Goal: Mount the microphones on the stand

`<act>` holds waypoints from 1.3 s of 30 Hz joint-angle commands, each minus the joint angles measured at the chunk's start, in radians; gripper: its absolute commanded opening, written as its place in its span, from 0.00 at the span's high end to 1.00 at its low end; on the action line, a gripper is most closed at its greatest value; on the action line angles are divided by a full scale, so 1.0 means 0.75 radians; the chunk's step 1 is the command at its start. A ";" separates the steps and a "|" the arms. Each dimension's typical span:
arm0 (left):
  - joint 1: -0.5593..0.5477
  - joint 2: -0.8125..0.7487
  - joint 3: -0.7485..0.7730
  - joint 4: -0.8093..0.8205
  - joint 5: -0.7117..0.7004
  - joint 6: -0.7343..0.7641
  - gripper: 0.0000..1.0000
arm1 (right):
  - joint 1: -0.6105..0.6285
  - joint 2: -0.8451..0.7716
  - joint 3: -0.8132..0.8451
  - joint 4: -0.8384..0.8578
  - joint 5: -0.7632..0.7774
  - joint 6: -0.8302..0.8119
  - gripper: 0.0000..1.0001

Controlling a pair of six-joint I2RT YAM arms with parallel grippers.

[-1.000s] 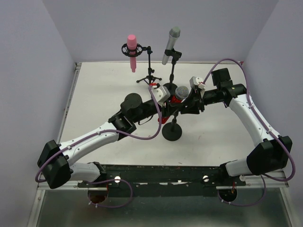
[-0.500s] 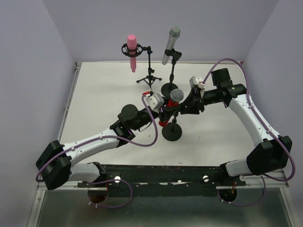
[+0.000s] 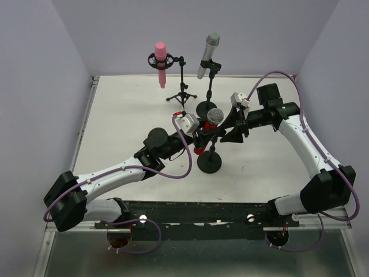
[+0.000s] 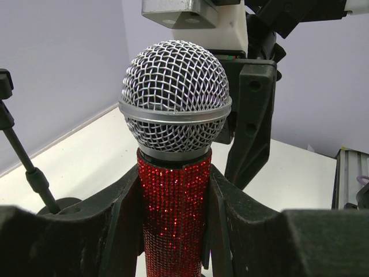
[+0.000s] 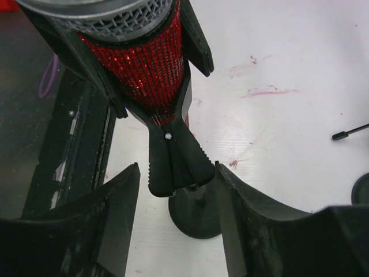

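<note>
The red microphone [image 3: 202, 143] with its silver mesh head [image 3: 214, 115] stands nearly upright over the near stand's round base [image 3: 209, 162]. My left gripper [image 3: 199, 138] is shut on its red body [image 4: 173, 213]. In the right wrist view the microphone's lower end [image 5: 147, 69] sits in the stand's black clip [image 5: 176, 161]. My right gripper [image 5: 176, 173] is open, one finger on each side of the clip's handle. It also shows in the top view [image 3: 232, 131]. The pink microphone [image 3: 161, 57] and the silver-grey microphone [image 3: 208, 55] are held in the two far stands.
The pink microphone's tripod stand [image 3: 181, 95] and the silver microphone's round base [image 3: 206, 108] stand just behind the grippers. Lilac walls close the back and sides. A black rail [image 3: 202, 211] runs along the near edge.
My left gripper swung the red microphone more upright over the near stand. In the last half second my right gripper's fingers spread apart beside the clip.
</note>
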 commanded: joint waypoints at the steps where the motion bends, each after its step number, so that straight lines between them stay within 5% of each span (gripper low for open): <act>1: -0.009 -0.012 -0.006 0.024 -0.033 -0.019 1.00 | 0.015 -0.007 -0.011 -0.048 -0.069 0.033 0.32; 7: -0.009 -0.031 0.010 -0.029 -0.045 -0.028 0.93 | 0.015 -0.017 -0.023 -0.044 -0.073 0.029 0.18; 13: -0.009 -0.037 0.057 -0.139 -0.076 -0.064 0.47 | 0.013 -0.026 -0.031 -0.050 -0.067 0.019 0.12; 18: -0.009 -0.059 0.074 -0.184 -0.094 -0.077 0.22 | -0.002 -0.044 -0.054 -0.021 -0.071 0.039 0.11; 29: -0.005 -0.213 0.078 -0.330 -0.111 -0.011 0.01 | -0.071 -0.109 -0.150 0.087 -0.103 0.093 0.10; 39: 0.165 -0.570 0.008 -0.787 -0.094 0.036 0.01 | -0.122 -0.216 -0.383 0.377 -0.085 0.179 0.09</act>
